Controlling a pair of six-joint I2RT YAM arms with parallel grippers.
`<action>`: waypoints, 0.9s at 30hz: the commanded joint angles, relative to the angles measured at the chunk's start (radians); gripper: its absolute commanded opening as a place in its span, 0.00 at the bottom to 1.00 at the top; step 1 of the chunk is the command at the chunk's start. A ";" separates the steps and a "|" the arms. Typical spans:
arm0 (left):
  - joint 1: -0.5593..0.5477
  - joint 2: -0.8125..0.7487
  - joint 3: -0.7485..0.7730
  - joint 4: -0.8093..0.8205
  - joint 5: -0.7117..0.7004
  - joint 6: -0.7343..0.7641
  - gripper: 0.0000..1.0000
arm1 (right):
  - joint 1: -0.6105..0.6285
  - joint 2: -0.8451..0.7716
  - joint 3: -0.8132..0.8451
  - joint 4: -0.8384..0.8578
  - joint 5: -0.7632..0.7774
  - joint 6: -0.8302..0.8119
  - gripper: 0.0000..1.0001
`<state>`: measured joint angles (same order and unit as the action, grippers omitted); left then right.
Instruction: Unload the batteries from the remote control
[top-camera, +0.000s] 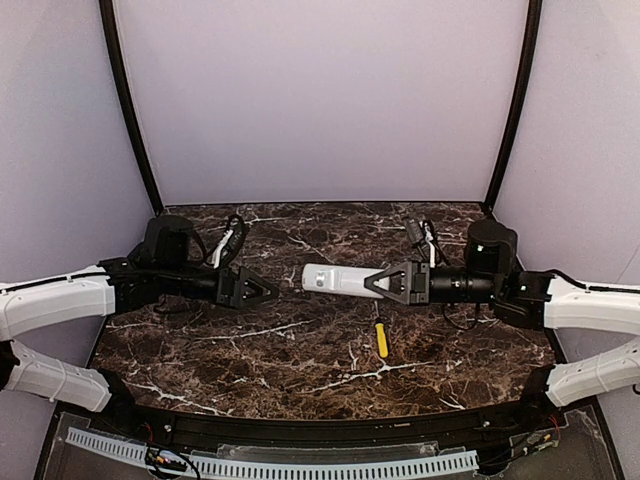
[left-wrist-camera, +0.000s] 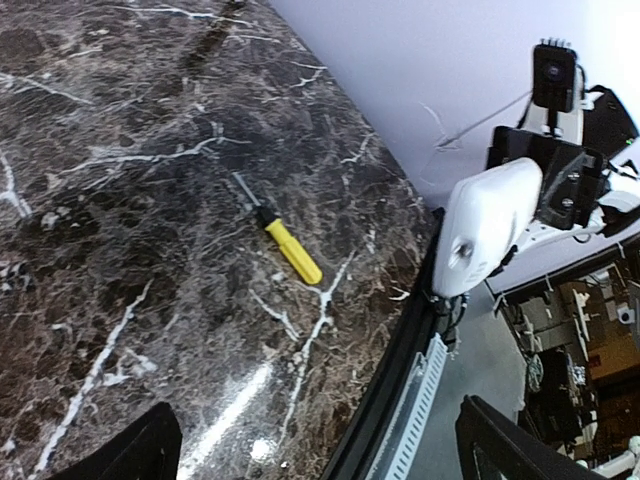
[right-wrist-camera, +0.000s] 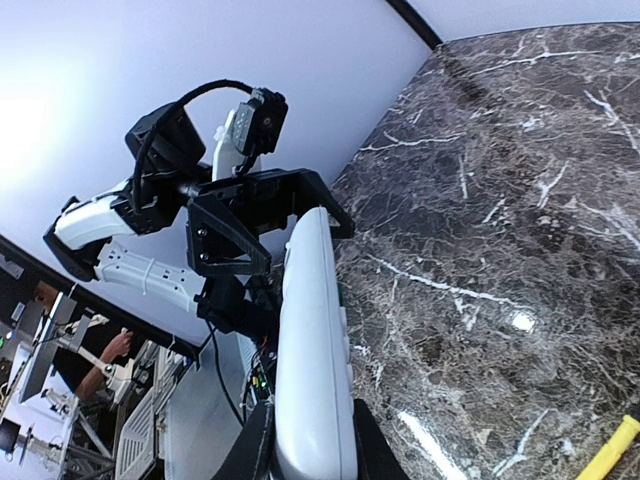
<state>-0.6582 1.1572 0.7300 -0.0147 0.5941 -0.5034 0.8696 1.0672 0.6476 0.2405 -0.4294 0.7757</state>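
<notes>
Right gripper (top-camera: 375, 282): narrowed to a slim gap and clamped on one end of the remote (top-camera: 330, 281). Held clear of the table (top-camera: 300, 360), roughly level, the white bar sticking straight out past the fingertips toward the opposite arm. Seen from the right wrist, pinched by its long edges between both fingers, most of its length running free ahead of them. Left gripper (top-camera: 270, 291): spread wide, nothing between the fingers, nothing touched. Pointed at the free end of the remote, near it but apart, with that end ahead of the fingertips and not between them. From the left wrist, remote up and toward one side of the gap, end-on, with the right gripper's black frame behind it. On the table, a yellow-handled screwdriver (top-camera: 381, 338): lying flat, below the right gripper and a little toward the arm bases from it, dark shaft aimed back under the gripper, apart from both grippers and from the remote.
</notes>
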 joint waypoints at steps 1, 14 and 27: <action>0.003 -0.040 -0.073 0.299 0.228 -0.119 0.96 | 0.002 0.033 -0.037 0.293 -0.147 0.060 0.00; -0.024 0.047 -0.120 0.651 0.320 -0.350 0.84 | 0.011 0.165 -0.053 0.535 -0.231 0.162 0.00; -0.073 0.114 -0.086 0.636 0.249 -0.335 0.65 | 0.035 0.242 0.012 0.423 -0.229 0.174 0.00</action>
<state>-0.7235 1.2491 0.6228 0.5842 0.8669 -0.8249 0.8886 1.2930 0.6277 0.6464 -0.6403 0.9428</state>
